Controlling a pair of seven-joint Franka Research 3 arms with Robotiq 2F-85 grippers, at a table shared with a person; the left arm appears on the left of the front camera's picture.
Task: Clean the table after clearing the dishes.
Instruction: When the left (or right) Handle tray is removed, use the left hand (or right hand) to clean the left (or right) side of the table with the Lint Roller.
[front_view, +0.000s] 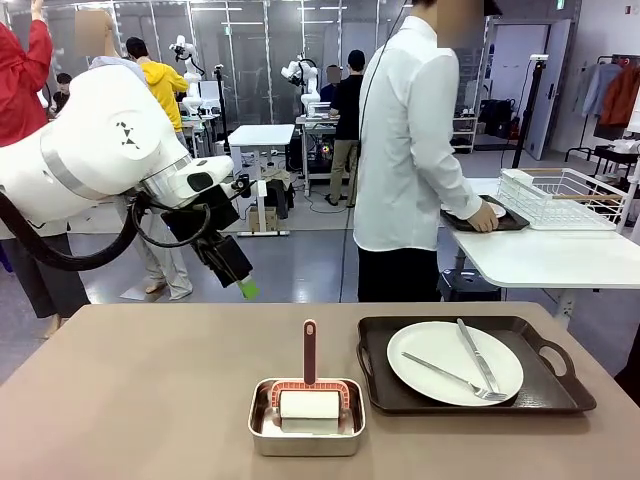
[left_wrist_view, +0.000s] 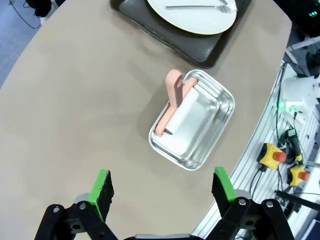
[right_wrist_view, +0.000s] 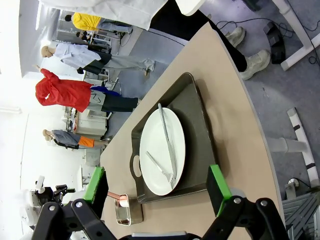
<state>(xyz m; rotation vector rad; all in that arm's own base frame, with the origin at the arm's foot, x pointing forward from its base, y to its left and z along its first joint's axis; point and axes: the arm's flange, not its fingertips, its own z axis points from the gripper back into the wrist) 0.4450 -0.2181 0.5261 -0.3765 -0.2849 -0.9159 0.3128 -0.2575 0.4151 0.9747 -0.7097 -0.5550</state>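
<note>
Bright, even overhead light; wrist views curve at edges.

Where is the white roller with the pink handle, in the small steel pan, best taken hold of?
Grip the pink handle near its top, coming from above: it stands upright, well above the steel pan, while the white roller lies low inside its walls.

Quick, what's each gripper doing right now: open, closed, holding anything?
Left gripper: open, holding nothing.
Right gripper: open, holding nothing.
</note>
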